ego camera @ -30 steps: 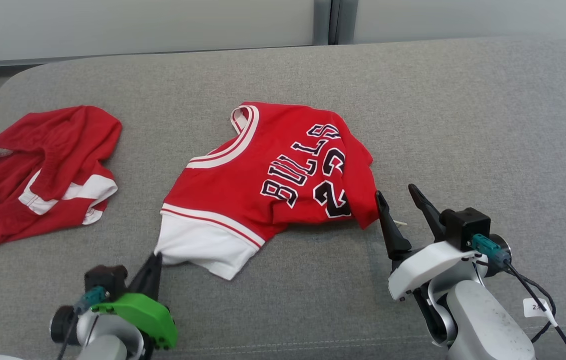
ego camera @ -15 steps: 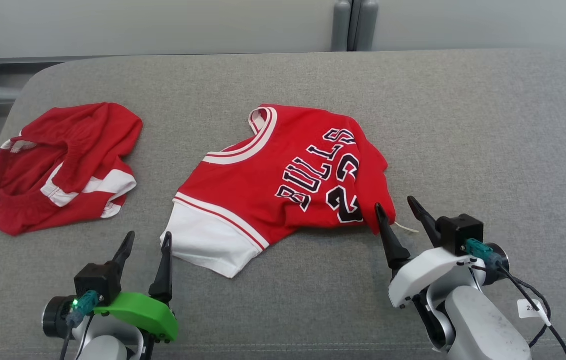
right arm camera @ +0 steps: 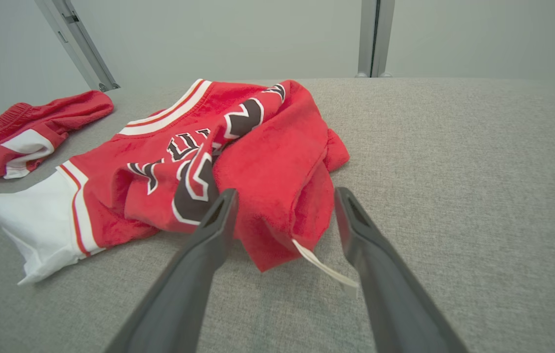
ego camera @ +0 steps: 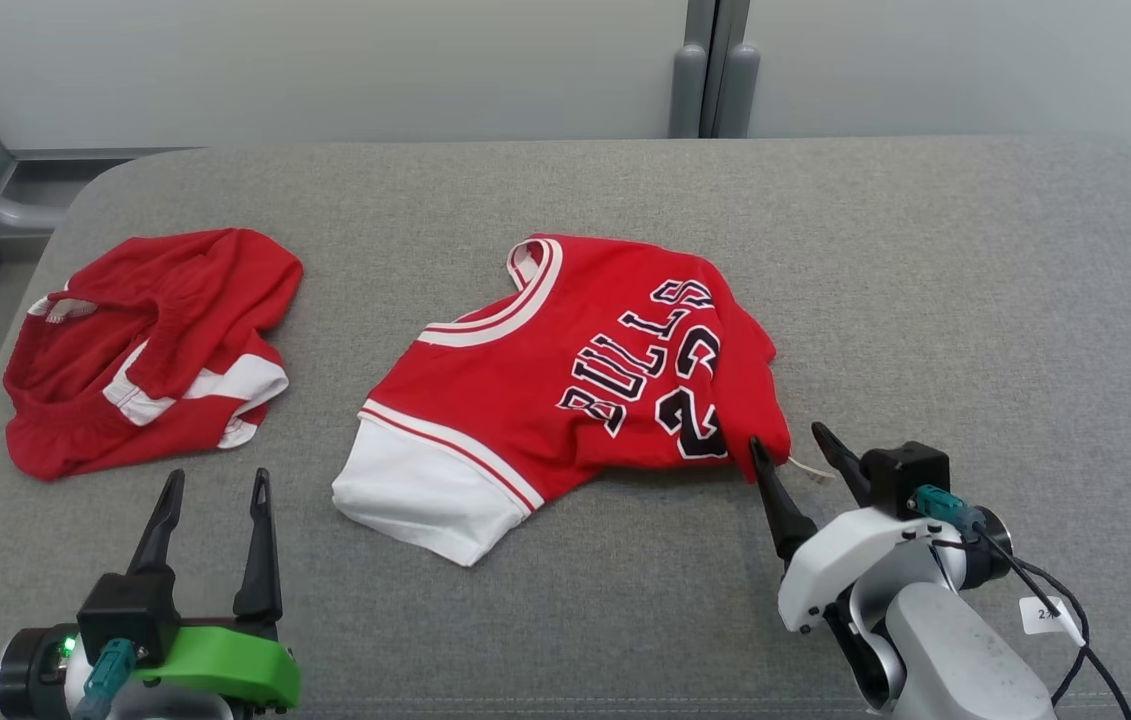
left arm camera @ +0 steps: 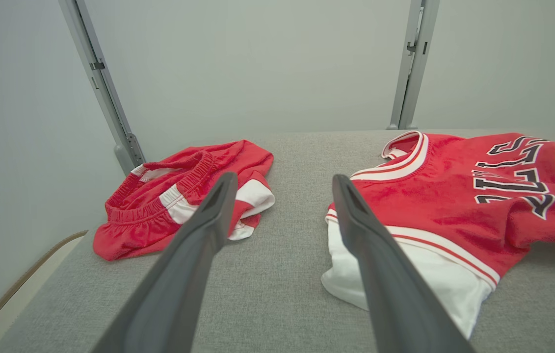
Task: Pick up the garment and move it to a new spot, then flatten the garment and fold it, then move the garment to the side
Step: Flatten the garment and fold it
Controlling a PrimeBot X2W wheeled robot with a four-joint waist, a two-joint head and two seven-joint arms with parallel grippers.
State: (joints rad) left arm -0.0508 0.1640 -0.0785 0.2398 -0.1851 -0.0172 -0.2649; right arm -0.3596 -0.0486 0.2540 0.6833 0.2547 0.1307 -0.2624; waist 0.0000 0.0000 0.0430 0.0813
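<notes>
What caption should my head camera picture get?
Open left gripper and right gripper flank a red Bulls jersey on a gray cushion, near red shorts.

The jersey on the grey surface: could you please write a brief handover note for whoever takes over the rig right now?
Left gripper: open and empty, over the bare grey surface between the shorts and the jersey.
Right gripper: open, fingers either side of the jersey's bunched right corner, not closed on it.
Jersey: in the middle, print up, white sleeve nearest the robot, right side rumpled. Shorts: crumpled at the left.
Done: jersey set down, nothing held.
Left: flatten, fold, move aside.
</notes>
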